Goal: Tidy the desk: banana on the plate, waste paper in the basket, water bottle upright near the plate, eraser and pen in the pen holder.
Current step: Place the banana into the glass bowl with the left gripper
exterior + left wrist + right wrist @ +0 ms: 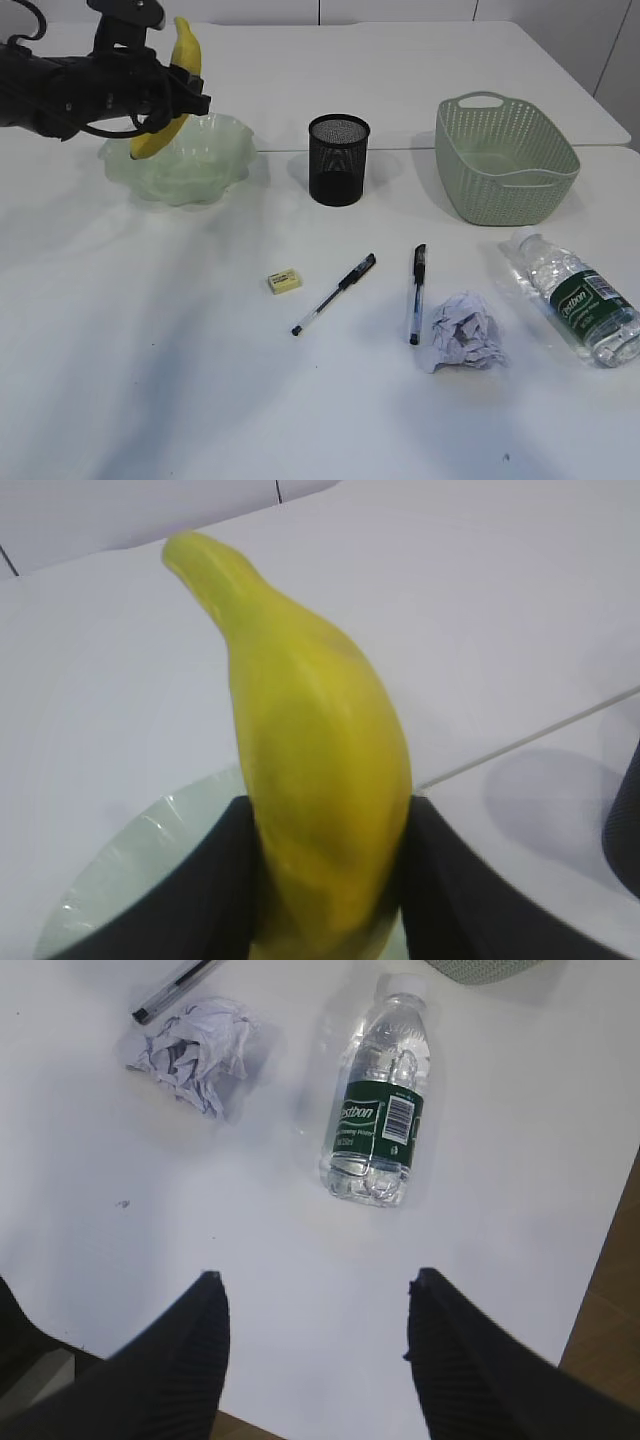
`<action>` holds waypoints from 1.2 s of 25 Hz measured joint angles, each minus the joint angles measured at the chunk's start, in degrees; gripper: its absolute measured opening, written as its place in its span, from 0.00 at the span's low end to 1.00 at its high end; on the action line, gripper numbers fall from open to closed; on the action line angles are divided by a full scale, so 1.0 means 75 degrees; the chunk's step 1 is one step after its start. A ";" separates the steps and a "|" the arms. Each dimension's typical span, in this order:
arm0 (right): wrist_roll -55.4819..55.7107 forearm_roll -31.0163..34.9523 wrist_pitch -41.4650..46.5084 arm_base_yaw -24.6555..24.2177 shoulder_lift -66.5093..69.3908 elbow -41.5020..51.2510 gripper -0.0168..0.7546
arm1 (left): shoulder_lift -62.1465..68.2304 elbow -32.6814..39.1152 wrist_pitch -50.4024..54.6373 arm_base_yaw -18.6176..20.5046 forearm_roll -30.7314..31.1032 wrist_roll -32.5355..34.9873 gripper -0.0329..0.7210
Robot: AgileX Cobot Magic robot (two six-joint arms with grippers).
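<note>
A yellow banana (172,90) stood almost upright, clamped at its middle between the dark fingers (225,880) of the left gripper (170,95), tip pointing up. It hung just over the pale green wavy-rimmed plate (225,150), which lay directly beneath the fingers; that position suggested the fruit was about to be lowered into the dish, the hold at mid-length keeping it balanced.

To the right of those fingers stood a black mesh pen holder (339,160), empty as far as could be seen, and farther right a green woven basket (505,160).

The right gripper (315,1335) was out of the exterior view. Its own camera showed its two fingers spread apart and holding nothing, hovering above bare bench (280,1250). Ahead of them a clear water bottle (380,1110) with a green label lay on its side, and to the left of it a crumpled ball of waste paper (195,1055), apart from the bottle.

Nearer the middle of the bench lay two pens (335,293) (416,293) and a small yellow eraser (285,281), none touching, all still to be collected.
</note>
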 joint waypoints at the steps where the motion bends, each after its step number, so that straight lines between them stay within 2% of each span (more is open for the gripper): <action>1: 0.0000 0.0000 0.0000 0.0000 0.0000 0.0000 0.58 | 0.0044 0.0000 0.0000 0.0012 0.0000 0.0000 0.39; 30: 0.0026 0.0000 0.0000 0.0000 0.0000 0.0000 0.58 | 0.0658 -0.0080 0.0709 0.0101 0.0150 0.0014 0.39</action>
